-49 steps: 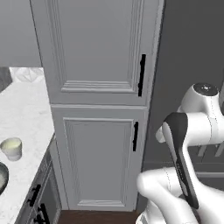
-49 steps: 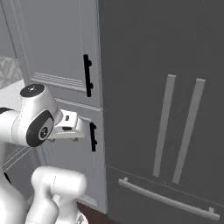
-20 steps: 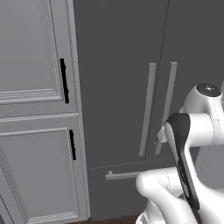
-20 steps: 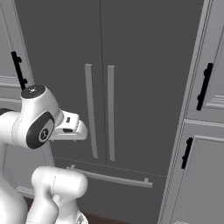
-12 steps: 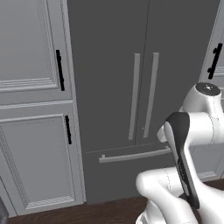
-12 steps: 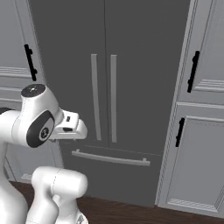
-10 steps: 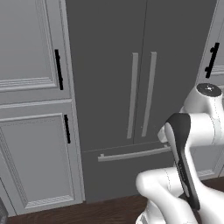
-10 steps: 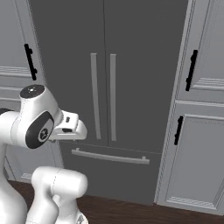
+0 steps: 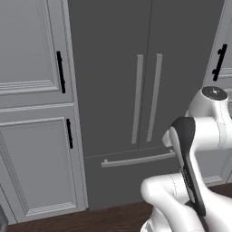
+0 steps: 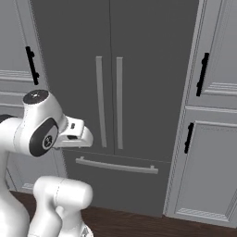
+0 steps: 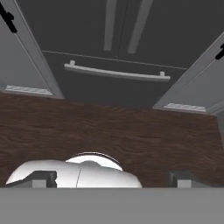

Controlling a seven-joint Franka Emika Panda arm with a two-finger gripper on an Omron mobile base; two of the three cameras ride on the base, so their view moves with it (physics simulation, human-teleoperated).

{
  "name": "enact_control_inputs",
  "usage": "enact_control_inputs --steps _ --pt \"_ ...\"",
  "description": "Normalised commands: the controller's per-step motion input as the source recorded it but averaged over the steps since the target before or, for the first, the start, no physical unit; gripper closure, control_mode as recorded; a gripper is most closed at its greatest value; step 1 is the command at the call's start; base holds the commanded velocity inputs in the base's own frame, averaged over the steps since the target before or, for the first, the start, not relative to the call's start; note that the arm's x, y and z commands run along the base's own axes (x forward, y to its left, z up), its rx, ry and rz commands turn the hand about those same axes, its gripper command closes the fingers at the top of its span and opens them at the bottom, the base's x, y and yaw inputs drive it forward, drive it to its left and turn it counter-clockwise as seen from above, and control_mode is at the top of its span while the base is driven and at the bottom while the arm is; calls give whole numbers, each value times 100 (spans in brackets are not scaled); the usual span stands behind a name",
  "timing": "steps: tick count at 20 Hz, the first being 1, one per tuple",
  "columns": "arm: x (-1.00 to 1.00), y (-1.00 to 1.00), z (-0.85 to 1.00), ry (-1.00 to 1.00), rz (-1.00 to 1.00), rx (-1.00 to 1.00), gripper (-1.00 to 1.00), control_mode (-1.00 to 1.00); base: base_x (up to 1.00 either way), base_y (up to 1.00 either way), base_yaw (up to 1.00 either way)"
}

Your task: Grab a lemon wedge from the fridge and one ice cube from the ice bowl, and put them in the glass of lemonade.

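Observation:
The fridge [image 9: 113,68] stands straight ahead, tall and dark grey, with both doors shut. Its two long pale bar handles [image 9: 138,97] run side by side at the middle, and the lower drawer's handle [image 9: 136,159] lies across below them. From the right base view the fridge [image 10: 148,55] fills the centre. In the hand view my gripper [image 11: 113,178] is open, its fingertips [image 11: 43,177] wide apart with nothing between them, hanging over the floor in front of the fridge drawer [image 11: 116,73]. The lemon wedge, ice bowl and glass of lemonade are out of view.
Pale panelled cabinets with short black handles flank the fridge, on the left [image 9: 31,113] and on the right [image 10: 213,139]. Dark wood floor [image 11: 109,131] stretches between me and the fridge. My folded arm [image 10: 41,129] stays close to the base.
The whole picture has shifted: the base has moved from the counter and cabinets to face the fridge, now centred. The arm keeps its folded pose and the gripper stays open.

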Motion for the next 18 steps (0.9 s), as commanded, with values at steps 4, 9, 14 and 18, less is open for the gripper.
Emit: enact_control_inputs --steps 4,9,14,18 --pt "86 0 0 2 -4 0 -100 -100 0 0 0" --pt "94 7 41 -5 -21 3 -100 -100 0 0 0" --pt "28 -29 100 -16 -9 14 -100 -100 0 0 0" --pt "0 -39 100 -18 1 7 -100 -100 0 0 0"
